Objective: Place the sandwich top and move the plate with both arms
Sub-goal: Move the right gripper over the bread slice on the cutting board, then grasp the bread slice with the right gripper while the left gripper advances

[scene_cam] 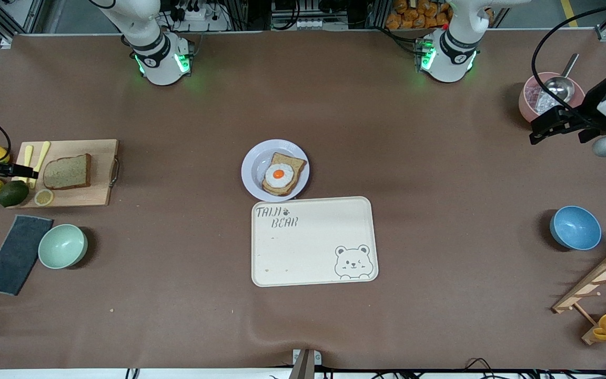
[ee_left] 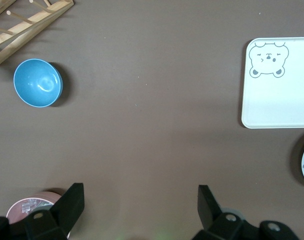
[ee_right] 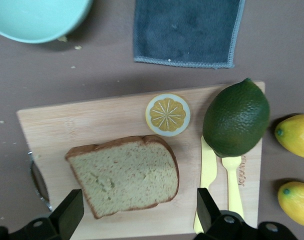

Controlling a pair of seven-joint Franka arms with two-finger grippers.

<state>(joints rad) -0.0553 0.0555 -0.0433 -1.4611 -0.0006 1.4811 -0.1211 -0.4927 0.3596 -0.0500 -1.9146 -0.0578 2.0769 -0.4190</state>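
The sandwich top (scene_cam: 68, 171) is seen on a cutting board (scene_cam: 95, 158), at nine o'clock from the plate (scene_cam: 254, 164). The right gripper (ee_right: 137, 212) is spread open above it; the left gripper (ee_left: 142, 207) is open over bare table.

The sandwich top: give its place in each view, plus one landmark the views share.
Front view: the sandwich top lies on the cutting board, at the right arm's end of the table.
Left wrist view: not in it.
Right wrist view: fills the lower middle, above the right gripper.
Shared landmark: the lemon slice beside it.
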